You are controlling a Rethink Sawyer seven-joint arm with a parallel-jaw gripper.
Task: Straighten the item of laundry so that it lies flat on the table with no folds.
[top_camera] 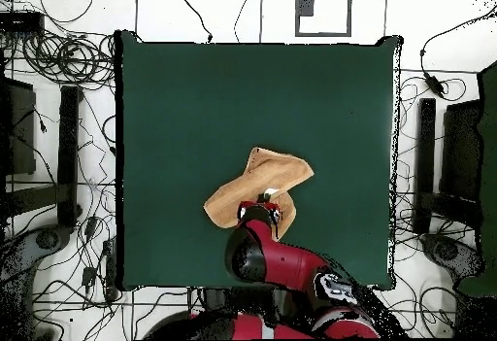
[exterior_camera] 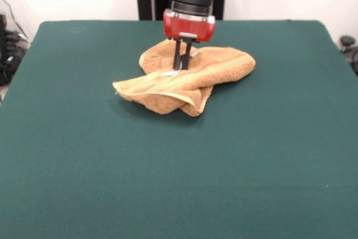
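Observation:
The orange-tan towel (exterior_camera: 224,66) lies crumpled in a heap on the dark green table (exterior_camera: 168,183), a little behind the middle. One banded edge is folded over its front and sticks out to the left. A small white tag (exterior_camera: 169,73) shows on top. My gripper (exterior_camera: 180,69) comes straight down onto the towel's top, its two black fingers close together and pinching the cloth beside the tag. In the overhead view the towel (top_camera: 279,170) lies just above the gripper (top_camera: 270,201), and the red arm covers the towel's lower edge.
The table (top_camera: 194,104) extends wide on all sides of the towel. Cables, stands and equipment lie on the floor around the table. The robot's pedestal stands at the table's far side in the front view.

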